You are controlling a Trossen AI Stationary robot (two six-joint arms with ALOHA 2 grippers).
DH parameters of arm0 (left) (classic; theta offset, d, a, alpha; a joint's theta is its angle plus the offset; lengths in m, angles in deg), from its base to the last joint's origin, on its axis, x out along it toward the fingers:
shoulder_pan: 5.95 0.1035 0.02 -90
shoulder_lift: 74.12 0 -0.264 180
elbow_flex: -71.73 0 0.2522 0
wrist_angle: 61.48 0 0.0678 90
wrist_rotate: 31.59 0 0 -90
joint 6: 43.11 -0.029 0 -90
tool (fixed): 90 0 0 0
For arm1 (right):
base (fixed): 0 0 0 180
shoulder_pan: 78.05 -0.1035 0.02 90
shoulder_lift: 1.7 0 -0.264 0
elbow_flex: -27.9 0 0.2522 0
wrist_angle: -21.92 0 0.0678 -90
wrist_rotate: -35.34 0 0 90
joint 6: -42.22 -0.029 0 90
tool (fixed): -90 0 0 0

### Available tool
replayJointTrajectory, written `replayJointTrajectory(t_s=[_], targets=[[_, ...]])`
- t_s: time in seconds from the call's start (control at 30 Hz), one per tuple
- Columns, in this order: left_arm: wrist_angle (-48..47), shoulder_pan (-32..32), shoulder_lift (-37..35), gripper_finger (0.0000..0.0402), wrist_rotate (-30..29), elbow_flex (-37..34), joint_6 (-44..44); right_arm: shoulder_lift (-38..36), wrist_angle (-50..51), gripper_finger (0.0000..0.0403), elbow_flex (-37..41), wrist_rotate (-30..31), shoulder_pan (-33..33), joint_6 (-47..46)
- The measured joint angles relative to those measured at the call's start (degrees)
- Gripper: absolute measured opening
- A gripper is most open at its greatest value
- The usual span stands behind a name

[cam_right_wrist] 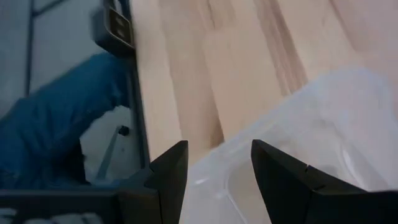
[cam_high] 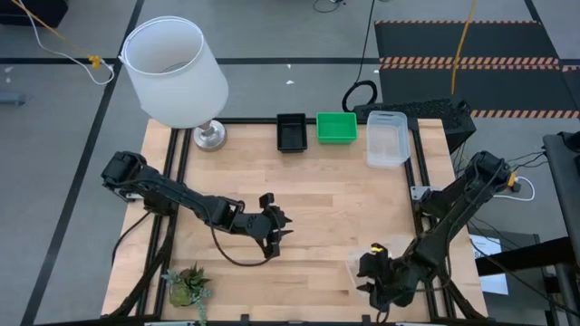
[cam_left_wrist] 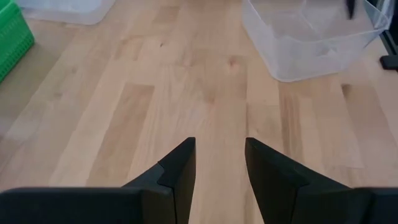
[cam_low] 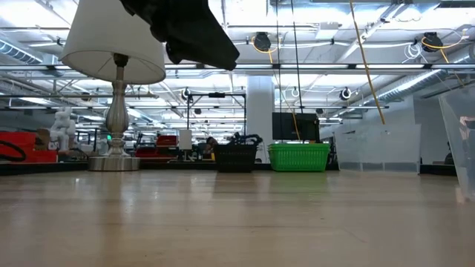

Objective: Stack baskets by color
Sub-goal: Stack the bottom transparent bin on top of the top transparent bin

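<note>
Black basket [cam_high: 291, 132], green basket [cam_high: 336, 127], clear basket [cam_high: 388, 138] in row at far table edge; second clear basket [cam_right_wrist: 311, 149] near right corner, plain in both wrist views, under spread right gripper [cam_right_wrist: 217, 163]. Left gripper [cam_left_wrist: 219, 163] mid-table, fingers apart, nothing between

A pale wooden desk [cam_high: 308, 195] in a black frame stands on a grey floor [cam_high: 272, 36] with a striped black mat [cam_high: 462, 41]. A white-shaded lamp [cam_high: 177, 68] occupies one far corner, a small potted plant [cam_high: 188, 285] a near one. Beyond, ceiling lights [cam_low: 312, 22] brighten a wide workshop.
</note>
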Motion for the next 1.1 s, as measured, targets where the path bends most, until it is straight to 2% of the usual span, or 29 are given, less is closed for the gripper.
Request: replayJointTrajectory(t_s=[0.23, 0.47, 0.7, 0.87, 1.1], targets=[[-0.14, -0.75, 0.0, 0.0141, 0.11, 0.0, -0.04, 4.55, -1.16, 0.0171, -0.51, -4.06, 0.01, -3.71], [-0.13, -0.86, 0.0, 0.0141, 0.22, 0.0, -0.09, 4.95, -3.53, 0.0171, -0.55, -4.57, -0.01, -4.59], [-0.13, -0.86, 0.0, 0.0141, 0.31, 0.0, -0.39, 7.21, 0.07, 0.0167, -0.49, -5.79, 0.01, -3.52], [-0.13, -0.86, 0.0, 0.0141, 0.31, 0.0, -0.37, 7.98, 2.0, 0.0126, -0.51, -7.18, 0.01, -2.19], [-0.11, -0.86, 0.0, 0.0141, 0.31, 0.0, -0.42, 7.81, 6.1, 0.0027, -0.69, -10.36, 0.13, 1.8]])
